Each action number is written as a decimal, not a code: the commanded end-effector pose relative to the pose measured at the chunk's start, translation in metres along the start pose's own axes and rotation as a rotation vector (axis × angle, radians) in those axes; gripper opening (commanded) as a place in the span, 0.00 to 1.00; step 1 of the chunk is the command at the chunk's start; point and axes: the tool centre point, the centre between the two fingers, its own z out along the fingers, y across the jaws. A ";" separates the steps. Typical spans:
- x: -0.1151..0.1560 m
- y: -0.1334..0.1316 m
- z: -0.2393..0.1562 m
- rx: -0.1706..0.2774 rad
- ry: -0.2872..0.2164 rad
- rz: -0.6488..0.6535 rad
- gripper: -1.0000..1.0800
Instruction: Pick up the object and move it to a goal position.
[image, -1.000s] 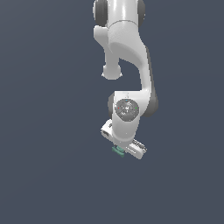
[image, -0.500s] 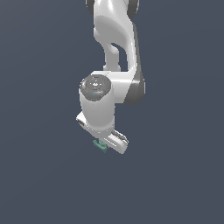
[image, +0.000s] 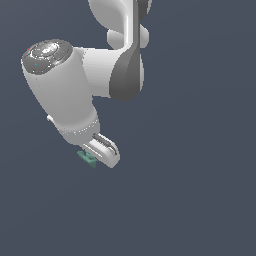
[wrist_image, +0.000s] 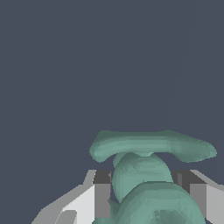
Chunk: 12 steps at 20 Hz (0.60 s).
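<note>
The object (image: 87, 159) is a tiny teal-green lumpy piece that sticks out beside the white hand in the exterior view. In the wrist view the object (wrist_image: 144, 175) fills the space between the two fingers, with a long bar-like lobe across its far end. My gripper (wrist_image: 146, 192) is shut on it, one finger (wrist_image: 98, 192) on each side touching it. In the exterior view the gripper (image: 95, 152) hangs below the big white wrist, held up over the plain dark grey ground.
The white and grey arm (image: 125, 65) fills the upper middle of the exterior view. Everything else is a flat dark grey-blue background with no other object in sight.
The arm has swung toward the exterior view's left and come much closer to that camera, carrying the teal object along in the shut fingers.
</note>
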 end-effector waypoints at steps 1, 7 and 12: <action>0.011 0.013 -0.019 -0.001 0.000 -0.001 0.00; 0.034 0.038 -0.055 -0.001 0.000 -0.001 0.00; 0.047 0.051 -0.074 -0.001 0.000 -0.001 0.00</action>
